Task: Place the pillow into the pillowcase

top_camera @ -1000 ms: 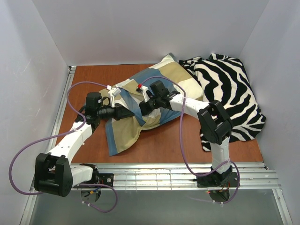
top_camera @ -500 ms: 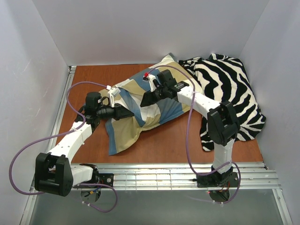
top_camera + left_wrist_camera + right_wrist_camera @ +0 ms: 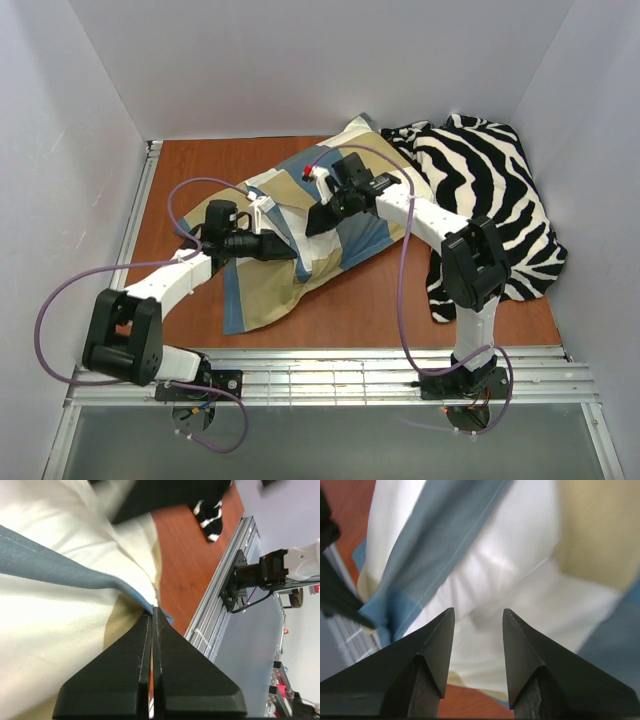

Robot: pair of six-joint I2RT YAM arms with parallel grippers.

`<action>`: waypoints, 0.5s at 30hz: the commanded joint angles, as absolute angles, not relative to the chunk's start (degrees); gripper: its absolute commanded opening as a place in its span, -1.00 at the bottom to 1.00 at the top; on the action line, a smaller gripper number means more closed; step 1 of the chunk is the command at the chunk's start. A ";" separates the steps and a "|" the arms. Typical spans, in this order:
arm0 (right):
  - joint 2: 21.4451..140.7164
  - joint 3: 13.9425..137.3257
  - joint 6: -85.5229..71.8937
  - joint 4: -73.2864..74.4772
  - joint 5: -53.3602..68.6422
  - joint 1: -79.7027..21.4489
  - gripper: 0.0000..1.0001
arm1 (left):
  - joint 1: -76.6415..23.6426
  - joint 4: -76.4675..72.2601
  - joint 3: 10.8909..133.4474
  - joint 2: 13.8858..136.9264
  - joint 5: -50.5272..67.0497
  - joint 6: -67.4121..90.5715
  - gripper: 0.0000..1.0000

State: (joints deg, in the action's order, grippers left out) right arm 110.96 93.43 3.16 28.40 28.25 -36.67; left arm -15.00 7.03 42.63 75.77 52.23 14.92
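The checked blue, tan and cream pillowcase (image 3: 340, 235) lies slantwise on the brown table, bulging in its far half. A pale cream-yellow patch (image 3: 412, 186) at its far right end may be the pillow; I cannot tell, and the rest of the pillow is hidden. My left gripper (image 3: 297, 252) is shut on the pillowcase's blue edging (image 3: 100, 577), with its tips (image 3: 154, 612) pinching the cloth. My right gripper (image 3: 313, 224) is open just above the pillowcase's middle. In the right wrist view its jaws (image 3: 477, 617) straddle white cloth (image 3: 510, 565) without holding it.
A black-and-white zebra-striped cloth (image 3: 490, 200) is heaped at the right back, touching the pillowcase's far end. An aluminium rail (image 3: 380, 375) runs along the near table edge. White walls close in the left, back and right sides.
My right gripper has moved back and up from the pillowcase's near fold to its middle. My left arm has moved down, dragging the held edge with it, and the near corner has barely shifted.
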 commanded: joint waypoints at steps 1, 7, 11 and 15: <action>110.92 88.17 5.01 32.52 36.29 -40.42 -0.31 | -16.35 3.61 42.98 81.11 50.18 15.11 -1.00; 118.98 82.36 -1.21 26.73 36.66 -42.54 -0.41 | -16.87 -5.53 42.01 77.72 59.06 19.24 -1.00; 120.06 82.18 -4.91 22.33 34.72 -42.45 -0.58 | -17.84 -6.77 45.96 71.56 60.99 21.70 -1.00; 118.31 81.48 -7.29 19.17 33.48 -42.72 -0.91 | -18.11 -5.63 43.78 68.91 60.23 23.29 -1.00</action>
